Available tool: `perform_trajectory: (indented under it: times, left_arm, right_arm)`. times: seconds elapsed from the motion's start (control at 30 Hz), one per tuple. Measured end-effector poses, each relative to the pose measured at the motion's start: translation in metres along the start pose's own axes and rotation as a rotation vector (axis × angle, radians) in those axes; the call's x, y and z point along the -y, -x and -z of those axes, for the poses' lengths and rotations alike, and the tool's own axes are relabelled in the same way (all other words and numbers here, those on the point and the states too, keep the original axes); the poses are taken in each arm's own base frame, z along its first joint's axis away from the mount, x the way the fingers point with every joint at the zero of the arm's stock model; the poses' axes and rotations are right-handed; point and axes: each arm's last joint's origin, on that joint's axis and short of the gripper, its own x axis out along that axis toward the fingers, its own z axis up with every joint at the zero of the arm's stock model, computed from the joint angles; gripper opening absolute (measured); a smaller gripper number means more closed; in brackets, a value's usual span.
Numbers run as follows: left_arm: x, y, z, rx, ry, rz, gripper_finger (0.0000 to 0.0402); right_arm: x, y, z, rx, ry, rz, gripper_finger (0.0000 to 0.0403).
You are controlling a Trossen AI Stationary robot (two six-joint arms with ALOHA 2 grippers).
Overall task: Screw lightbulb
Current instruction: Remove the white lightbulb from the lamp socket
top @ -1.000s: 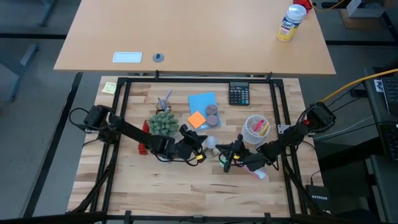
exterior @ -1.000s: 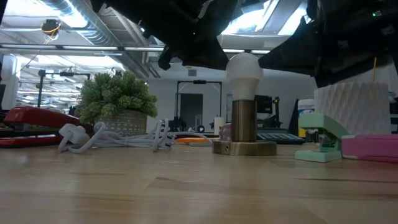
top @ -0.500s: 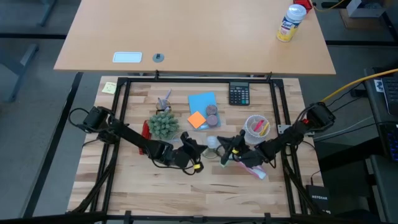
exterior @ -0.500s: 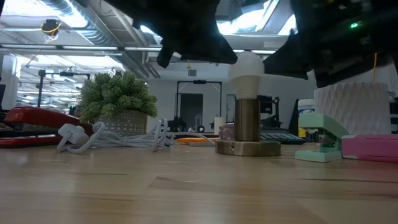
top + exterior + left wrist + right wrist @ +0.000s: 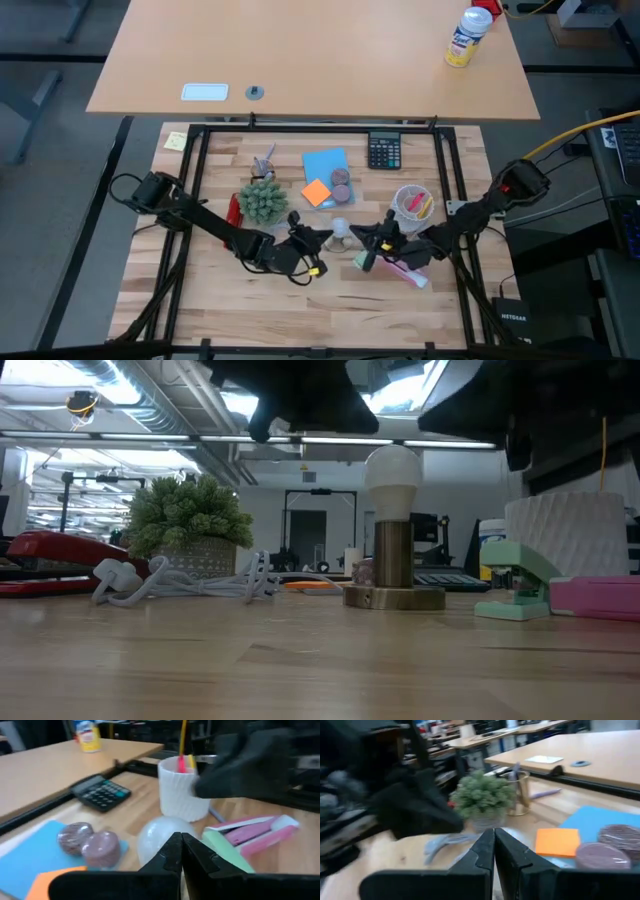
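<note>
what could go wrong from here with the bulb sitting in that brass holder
1. Both grippers are shut and empty: the left gripper and right gripper flank the lightbulb, so a sideways swing could knock it or tip the brass holder.
2. Whether the bulb is fully threaded cannot be seen; it might sit loose.
3. The white cup of pens and the green stapler stand close by the right arm.

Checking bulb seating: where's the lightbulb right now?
High view: the lightbulb sits mid-table between both end effectors. Low view: upright in the brass socket base, left of the white ribbed cup.

Light wooden desk (image 5: pixel 310 55) beyond the butcher-block table (image 5: pixel 300 310); exposed ceiling ducts (image 5: pixel 120 380), bright overhead lights, dark doorway (image 5: pixel 306 540) behind.
</note>
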Motion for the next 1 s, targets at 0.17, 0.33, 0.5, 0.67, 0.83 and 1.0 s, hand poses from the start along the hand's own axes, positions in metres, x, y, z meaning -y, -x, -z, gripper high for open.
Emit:
perform_trajectory:
  times: [0.17, 0.33, 0.5, 0.67, 0.83, 1.0]
  left_arm:
    - [-0.014, -0.014, -0.003, 0.007, 0.002, -0.095, 0.0001]
    - [-0.030, -0.029, -0.004, -0.013, -0.003, -0.154, 0.0001]
    - [-0.041, -0.040, 0.002, -0.108, 0.040, -0.088, 0.0001]
    - [-0.039, -0.040, 0.002, -0.127, 0.060, -0.023, 0.0001]
    - [-0.034, -0.036, 0.004, -0.135, 0.068, -0.007, 0.0001]
    - [-0.028, -0.030, 0.006, -0.132, 0.072, 0.003, 0.0001]
  right_arm:
    - [-0.007, 0.008, 0.005, -0.038, 0.003, -0.088, 0.0017]
    - [-0.008, 0.006, 0.017, -0.072, 0.043, -0.097, 0.0017]
    - [-0.004, -0.001, 0.030, -0.084, 0.069, -0.039, 0.0017]
    - [0.002, -0.008, 0.034, -0.092, 0.068, -0.007, 0.0017]
    - [0.006, -0.014, 0.031, -0.088, 0.062, 0.014, 0.0017]
    - [0.008, -0.016, 0.031, -0.085, 0.057, 0.027, 0.0017]
